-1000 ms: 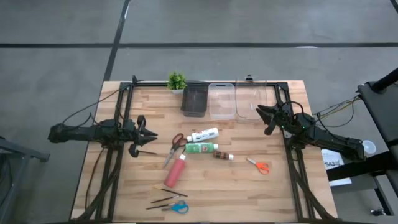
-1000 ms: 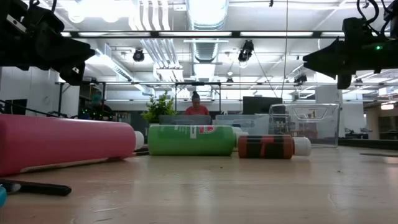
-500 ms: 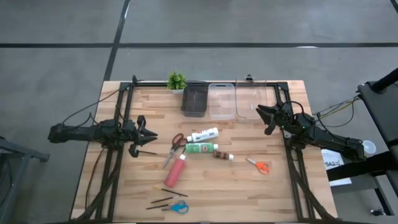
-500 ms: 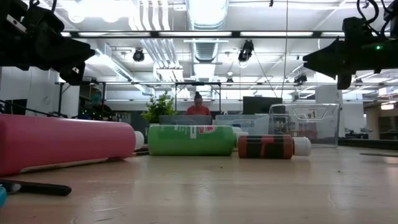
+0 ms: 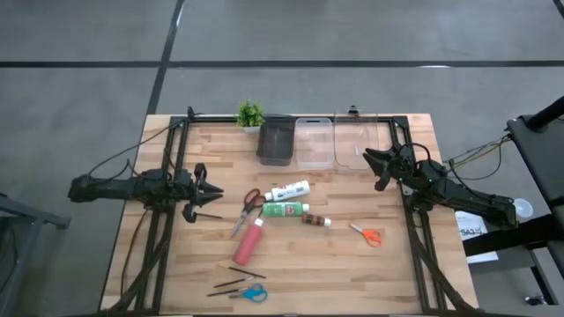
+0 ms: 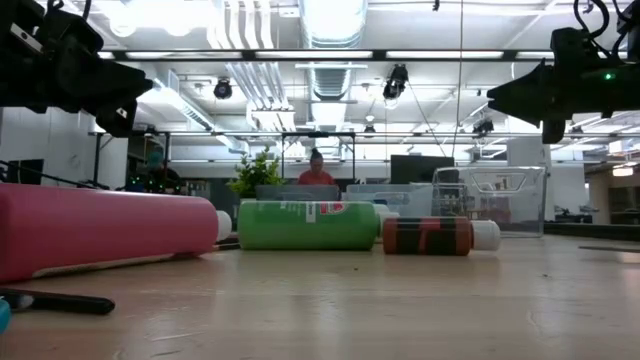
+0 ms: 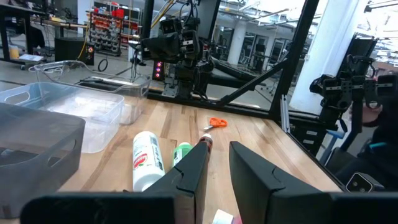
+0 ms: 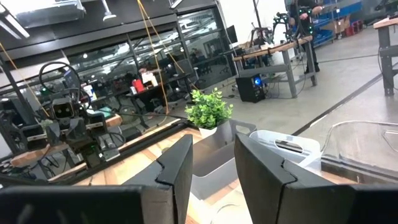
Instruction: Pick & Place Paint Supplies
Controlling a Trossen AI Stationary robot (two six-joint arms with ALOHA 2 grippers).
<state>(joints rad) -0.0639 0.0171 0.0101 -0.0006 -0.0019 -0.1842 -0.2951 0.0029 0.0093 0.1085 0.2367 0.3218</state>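
Paint supplies lie flat mid-table: a white tube (image 5: 288, 191), a green tube (image 5: 285, 210), a tiny brown tube (image 5: 316, 220) and a pinkish-red tube (image 5: 249, 242). With them are red-handled scissors (image 5: 247, 207), orange-handled scissors (image 5: 366, 234), blue-handled scissors (image 5: 251, 293) and thin dark brushes (image 5: 233, 282). My left gripper (image 5: 210, 190) hovers level above the table's left side, left of the red scissors, part open with nothing held. My right gripper (image 5: 368, 160) hovers level at the far right, by the clear containers, also part open with nothing held.
At the far edge stand a dark bin (image 5: 275, 141), a clear bin (image 5: 314, 143) and a clear tray (image 5: 357, 145). A small green potted plant (image 5: 250, 114) is left of them. Black frame rails (image 5: 167, 220) run along both sides. Bare wood lies near right (image 5: 370, 282).
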